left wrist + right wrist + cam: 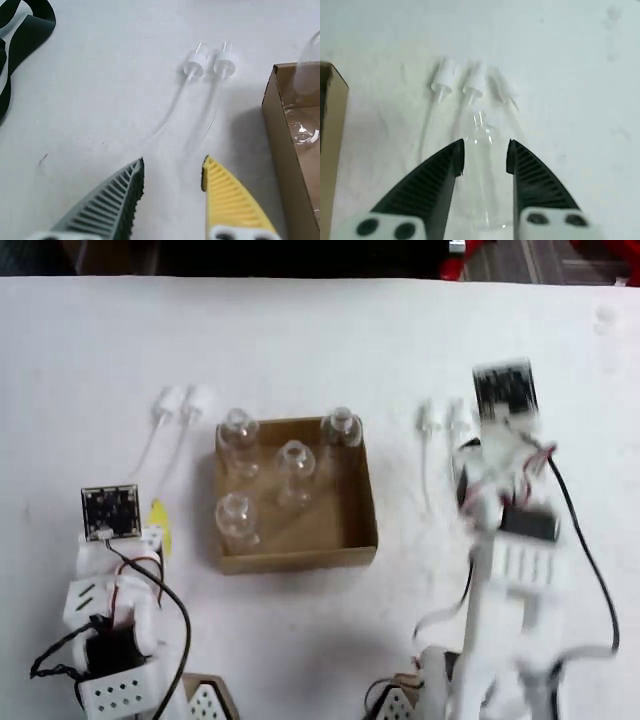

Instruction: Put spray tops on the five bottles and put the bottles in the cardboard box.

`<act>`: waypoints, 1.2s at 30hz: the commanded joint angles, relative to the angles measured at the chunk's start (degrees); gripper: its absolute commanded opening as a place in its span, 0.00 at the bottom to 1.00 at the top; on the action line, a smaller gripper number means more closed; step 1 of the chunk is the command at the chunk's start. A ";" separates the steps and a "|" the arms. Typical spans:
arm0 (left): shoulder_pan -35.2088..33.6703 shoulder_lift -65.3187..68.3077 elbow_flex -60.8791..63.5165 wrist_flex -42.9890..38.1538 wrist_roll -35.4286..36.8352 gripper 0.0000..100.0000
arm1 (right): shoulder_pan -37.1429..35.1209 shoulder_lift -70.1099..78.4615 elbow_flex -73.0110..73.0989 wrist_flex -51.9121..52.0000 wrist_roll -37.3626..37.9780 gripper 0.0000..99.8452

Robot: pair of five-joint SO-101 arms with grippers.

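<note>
Right tool (485, 147) grips the bottle (479, 131), neck toward the spray tops (474, 86) at 3 o'clock of the cardboard box (295, 558); left tool (172, 167) open.

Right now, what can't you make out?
High view: motion blur smears the right arm; spray tops beside it can't be counted.
Left wrist view: the frame edge cuts off the box and a boxed bottle.
Right wrist view: unclear whether the right gripper grips the bottle or straddles it.

The left pincer (173, 160) (grey and yellow fingers apart) faces two spray tops (194, 67) lying near the cardboard box (281, 147).
</note>
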 commanded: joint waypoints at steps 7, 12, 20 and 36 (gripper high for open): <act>0.31 -0.48 0.09 0.44 -0.62 0.18 | -0.48 43.65 -57.14 38.99 5.80 0.12; 0.31 -0.48 0.09 0.44 -0.62 0.18 | -0.57 60.53 -75.69 47.08 5.45 0.12; 0.31 -0.48 0.09 0.70 -0.62 0.18 | -3.12 79.34 -92.13 51.47 5.45 0.12; 0.31 -0.48 0.09 1.14 -0.62 0.18 | 1.01 86.20 -95.56 51.47 8.97 0.12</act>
